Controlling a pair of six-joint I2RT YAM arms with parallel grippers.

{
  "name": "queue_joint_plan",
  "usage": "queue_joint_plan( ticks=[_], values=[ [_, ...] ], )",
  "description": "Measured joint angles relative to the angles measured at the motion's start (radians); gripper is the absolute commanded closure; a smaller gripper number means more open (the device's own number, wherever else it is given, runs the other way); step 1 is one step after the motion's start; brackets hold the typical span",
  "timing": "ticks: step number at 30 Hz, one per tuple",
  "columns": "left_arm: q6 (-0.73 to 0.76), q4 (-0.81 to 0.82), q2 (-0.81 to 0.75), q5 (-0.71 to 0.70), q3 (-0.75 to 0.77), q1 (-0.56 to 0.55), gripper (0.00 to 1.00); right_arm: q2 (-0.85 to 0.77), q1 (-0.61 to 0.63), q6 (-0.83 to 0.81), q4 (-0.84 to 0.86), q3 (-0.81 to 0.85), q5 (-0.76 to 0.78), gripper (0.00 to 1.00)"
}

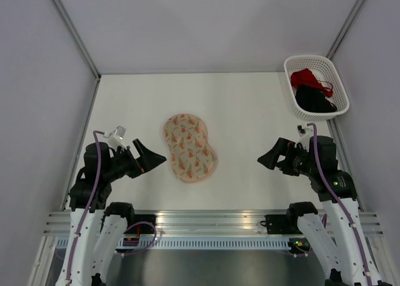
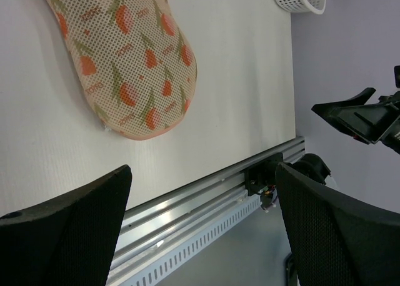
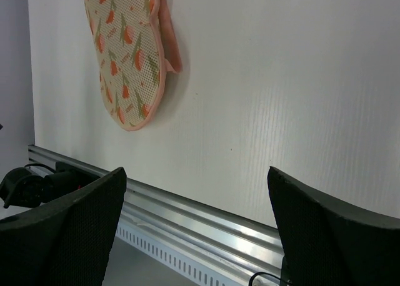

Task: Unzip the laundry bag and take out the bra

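The laundry bag (image 1: 190,147) lies flat and closed on the white table, between the two arms. It is peanut-shaped, beige-pink, with an orange-red and green leafy print. It also shows in the left wrist view (image 2: 131,61) and in the right wrist view (image 3: 125,55), where a pink edge flap sticks out. The bra is hidden. My left gripper (image 1: 153,156) is open and empty just left of the bag, apart from it (image 2: 203,173). My right gripper (image 1: 270,156) is open and empty, well right of the bag (image 3: 195,173).
A white lattice basket (image 1: 290,70) stands at the back right corner, holding a red garment (image 1: 309,78) and a black garment (image 1: 314,100). A metal rail (image 1: 212,220) runs along the table's near edge. Grey walls close in the sides and back.
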Motion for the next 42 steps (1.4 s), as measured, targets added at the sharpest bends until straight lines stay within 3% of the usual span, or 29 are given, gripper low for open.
queue_joint_plan(
  ticks=[5, 20, 30, 37, 40, 42],
  values=[
    [0.000, 0.067, 0.057, -0.020, -0.097, 0.000, 0.00, -0.078, 0.000, 0.061, 0.088, -0.059, -0.033, 0.02],
    [-0.011, 0.459, 0.636, -0.203, -0.158, -0.001, 0.01, -0.105, 0.000, 0.121, 0.170, -0.142, -0.097, 0.02],
    [-0.073, 0.776, 0.906, -0.126, -0.197, -0.105, 0.02, -0.108, 0.000, 0.118, 0.171, -0.153, -0.097, 0.02],
    [-0.117, 1.001, 0.950, -0.038, -0.281, -0.155, 0.11, -0.109, 0.000, 0.113, 0.163, -0.154, -0.094, 0.02],
    [-0.151, 1.139, 0.944, 0.001, -0.368, -0.163, 0.22, -0.109, 0.000, 0.110, 0.163, -0.163, -0.093, 0.02],
    [-0.175, 1.221, 0.944, 0.021, -0.422, -0.165, 0.43, -0.109, 0.000, 0.110, 0.163, -0.172, -0.093, 0.02]
  ],
)
